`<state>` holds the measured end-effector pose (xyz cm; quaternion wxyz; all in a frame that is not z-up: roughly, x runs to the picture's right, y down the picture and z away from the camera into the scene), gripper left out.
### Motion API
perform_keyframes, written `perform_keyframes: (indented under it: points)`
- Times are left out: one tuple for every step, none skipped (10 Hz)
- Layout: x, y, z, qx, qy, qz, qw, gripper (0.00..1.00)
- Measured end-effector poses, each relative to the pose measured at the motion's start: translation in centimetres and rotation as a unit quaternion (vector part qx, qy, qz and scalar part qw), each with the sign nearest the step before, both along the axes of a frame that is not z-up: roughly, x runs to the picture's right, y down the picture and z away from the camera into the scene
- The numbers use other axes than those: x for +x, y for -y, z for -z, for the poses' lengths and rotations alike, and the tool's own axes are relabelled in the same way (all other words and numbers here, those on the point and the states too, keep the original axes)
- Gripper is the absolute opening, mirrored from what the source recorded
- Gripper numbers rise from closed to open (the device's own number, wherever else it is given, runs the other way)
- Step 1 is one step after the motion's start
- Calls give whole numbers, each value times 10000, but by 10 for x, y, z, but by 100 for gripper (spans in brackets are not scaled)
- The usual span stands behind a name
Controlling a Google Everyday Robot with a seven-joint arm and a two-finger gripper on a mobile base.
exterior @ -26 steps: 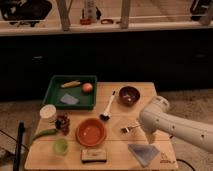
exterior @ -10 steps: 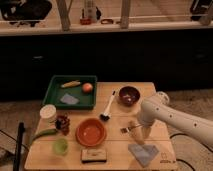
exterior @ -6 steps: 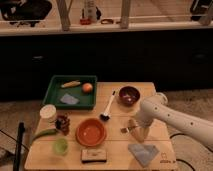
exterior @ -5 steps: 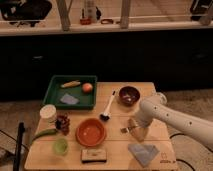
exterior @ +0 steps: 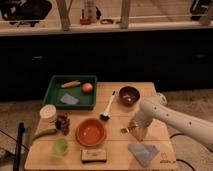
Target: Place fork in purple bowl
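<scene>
The gripper (exterior: 136,129) sits low at centre-right of the frame, probably to take the fork (exterior: 124,130) just left of it, though whether it grips I cannot tell; the purple bowl (exterior: 129,95) waits above, brush (exterior: 109,106) and orange bowl (exterior: 91,132) leftward, neither blocking.

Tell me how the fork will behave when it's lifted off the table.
The fork looks slim and metallic, so it is probably stiff and light. Lying flat on the table beside the gripper, it sits low, may be hard to pinch, and could swivel in a grasp. It seems unlikely to roll.
</scene>
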<state>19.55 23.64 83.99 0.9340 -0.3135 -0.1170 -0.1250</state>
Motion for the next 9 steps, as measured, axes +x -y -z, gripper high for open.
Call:
perform_keyframes:
  points:
    - [1,1,2,-6,-4,12,10000,10]
    - [2,2,3,8,-12,35,10000,2]
    - [1,2,3,0,-4,31,10000,0]
    - [0,2,2,-3,8,14,10000,0]
    - [0,1,-2,-16,42,-93,9999,0]
    - [2,0,-6,5,59,-161,9999,0]
    - [2,0,-5,5,60,-150,9999,0]
    - [1,1,-3,1,69,-131,9999,0]
    - [4,1,-2,-16,56,-130,9999,0]
